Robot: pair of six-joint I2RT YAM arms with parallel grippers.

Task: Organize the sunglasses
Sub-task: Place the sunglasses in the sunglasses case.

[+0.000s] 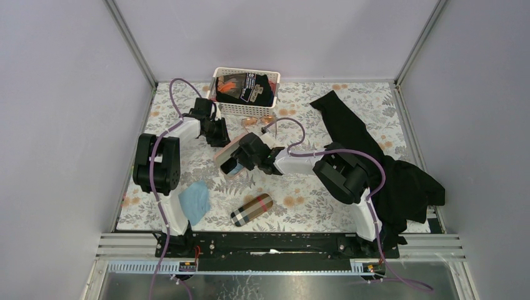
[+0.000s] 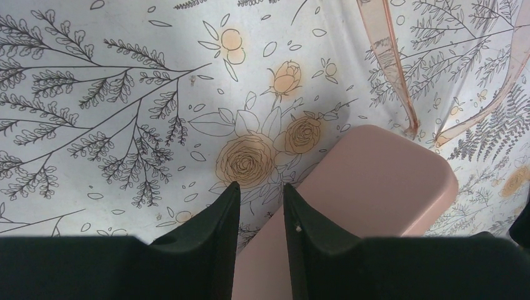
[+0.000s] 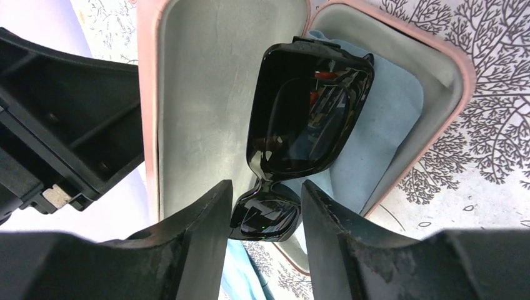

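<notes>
From above, the open pale-pink oblong hard case (image 1: 223, 154) lay on the flowered tablecloth (image 1: 312, 200), and both arms met over it. The left gripper (image 1: 219, 135) sat at the case's far-left edge and the right gripper (image 1: 240, 161) directly over its interior, which looked like one arm steadying while the other loaded. The thin wire-framed sunglasses with orange-pink lenses (image 1: 257, 120) lay unfolded just beyond the case, between it and the white slotted plastic basket (image 1: 247, 110), not yet stowed. The closed plaid oblong case (image 1: 251, 209) lay on the near side of the pink case and was probably meant for them.

In the left wrist view, the left gripper's black fingers (image 2: 231, 212) stood narrowly apart with the case's pink shell edge running up between them. They appeared set against the shell's outside to brace the lid open.

In the right wrist view, the slim glossy black-framed sunglasses with dark lenses (image 3: 300, 112) lay inside the case, apparently folded. They sat partly on its grey lining and partly on the light-blue cloth (image 3: 390, 125) padding the other half. The right gripper's jaws flanked the pair's near lens. Whether they pressed it or stood just clear could not be told.
</notes>
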